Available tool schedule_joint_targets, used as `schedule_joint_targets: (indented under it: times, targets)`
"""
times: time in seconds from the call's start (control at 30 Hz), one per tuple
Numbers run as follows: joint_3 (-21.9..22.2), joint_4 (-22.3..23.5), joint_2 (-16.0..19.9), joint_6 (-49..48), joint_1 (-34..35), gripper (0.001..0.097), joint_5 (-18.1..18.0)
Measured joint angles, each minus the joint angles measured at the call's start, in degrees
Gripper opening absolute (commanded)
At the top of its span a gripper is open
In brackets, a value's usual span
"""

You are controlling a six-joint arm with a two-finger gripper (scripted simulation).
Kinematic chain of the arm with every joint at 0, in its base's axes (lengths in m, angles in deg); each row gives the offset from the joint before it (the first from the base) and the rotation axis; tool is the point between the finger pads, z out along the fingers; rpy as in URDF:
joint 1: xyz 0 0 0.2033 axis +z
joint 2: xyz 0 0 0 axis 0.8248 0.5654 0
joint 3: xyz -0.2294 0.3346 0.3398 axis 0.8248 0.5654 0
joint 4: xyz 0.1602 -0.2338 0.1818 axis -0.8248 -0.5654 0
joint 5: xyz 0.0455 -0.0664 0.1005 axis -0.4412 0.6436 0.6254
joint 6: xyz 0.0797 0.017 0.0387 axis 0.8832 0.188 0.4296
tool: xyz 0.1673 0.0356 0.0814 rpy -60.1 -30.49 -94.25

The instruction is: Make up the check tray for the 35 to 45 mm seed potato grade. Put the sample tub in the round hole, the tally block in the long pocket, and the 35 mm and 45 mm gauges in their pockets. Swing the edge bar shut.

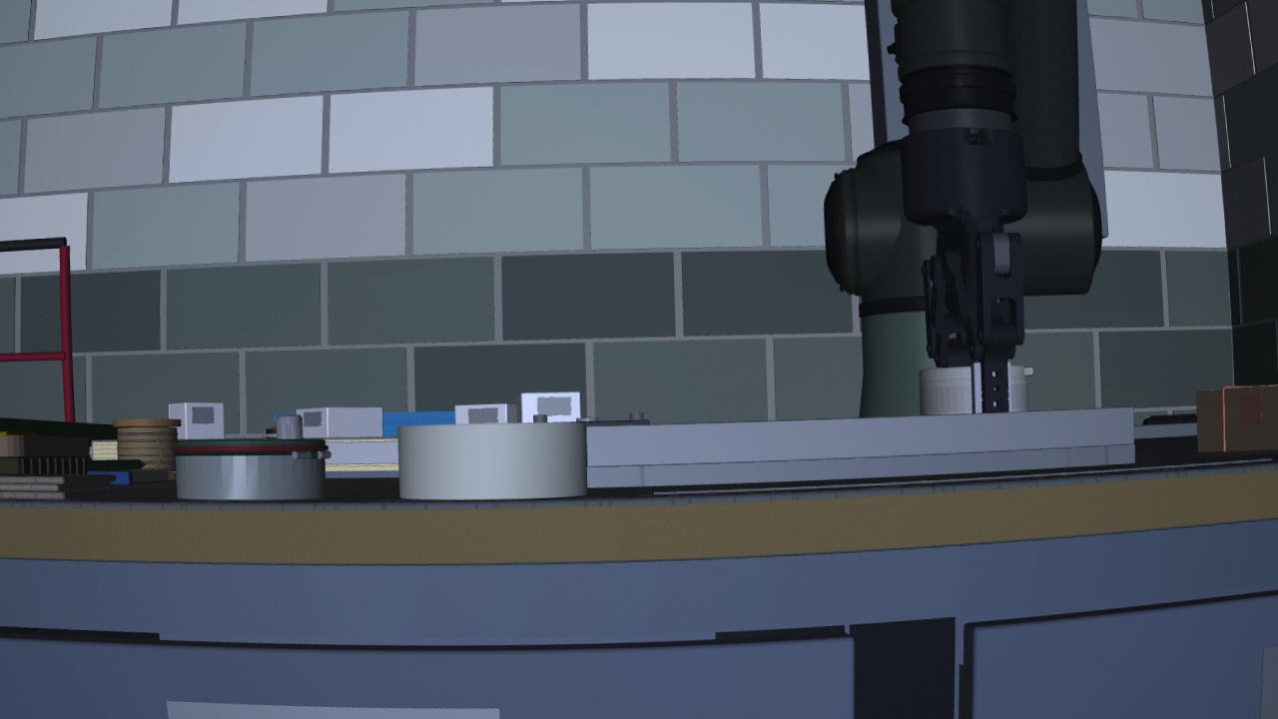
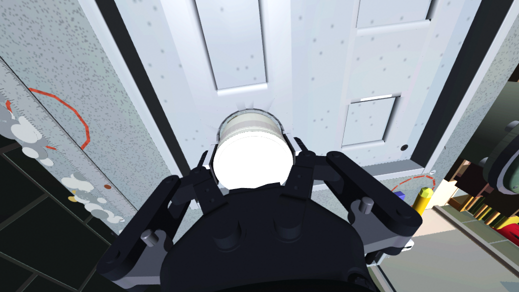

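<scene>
The lower part of the sample tub (image 2: 253,156) is hidden inside the round hole of the check tray (image 1: 858,443), and only its white top and banded side stand above the tray, where my gripper (image 2: 254,163) grips it from above. The tub (image 1: 970,391) stands upright near the tray's right end. The long pocket (image 2: 232,43) lies just beyond the tub. A square pocket (image 2: 368,121) and another pocket (image 2: 393,12) sit to its right. Small white blocks with grey faces (image 1: 550,407) stand behind the tray's left end.
A wide grey round tub (image 1: 491,461) stands against the tray's left end, with a metal tin with a red rim (image 1: 250,469) further left. A brown box (image 1: 1238,418) sits at the bench's right. A yellow peg (image 2: 423,198) stands off the tray's corner.
</scene>
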Motion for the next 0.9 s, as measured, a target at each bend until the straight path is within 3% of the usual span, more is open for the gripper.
schedule_joint_targets:
  times: [0.9]
  targets:
    - [0.5, 0.9, 0.4, 0.0, 0.0, 0.008, 0.0]
